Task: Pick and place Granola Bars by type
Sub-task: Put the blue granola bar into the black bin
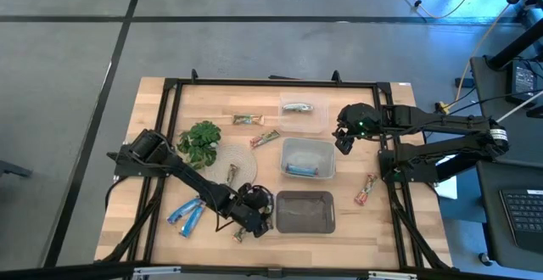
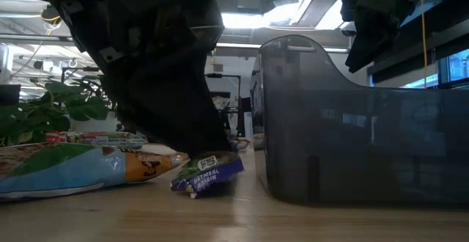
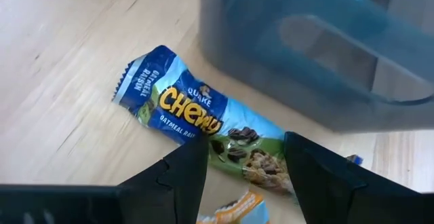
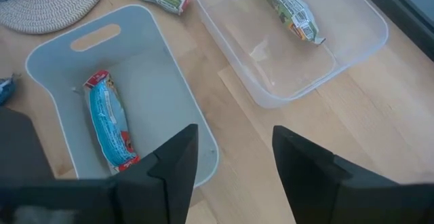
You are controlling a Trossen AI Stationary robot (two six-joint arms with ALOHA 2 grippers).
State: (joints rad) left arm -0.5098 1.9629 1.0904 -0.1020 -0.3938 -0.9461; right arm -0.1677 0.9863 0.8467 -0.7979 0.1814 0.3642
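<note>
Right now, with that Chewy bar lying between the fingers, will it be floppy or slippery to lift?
The Chewy bar looks small and flat, so probably light. Its glossy wrapper may slip between the left hand's open fingers. The crimped ends would likely flop; the middle probably stays firmer.

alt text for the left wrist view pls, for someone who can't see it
The left tool straddles a blue and green Quaker Chewy oatmeal raisin granola bar lying flat on the light wooden table, its dark fingers open on either side of the wrapper. A dark translucent bin stands just beyond the bar.
</note>
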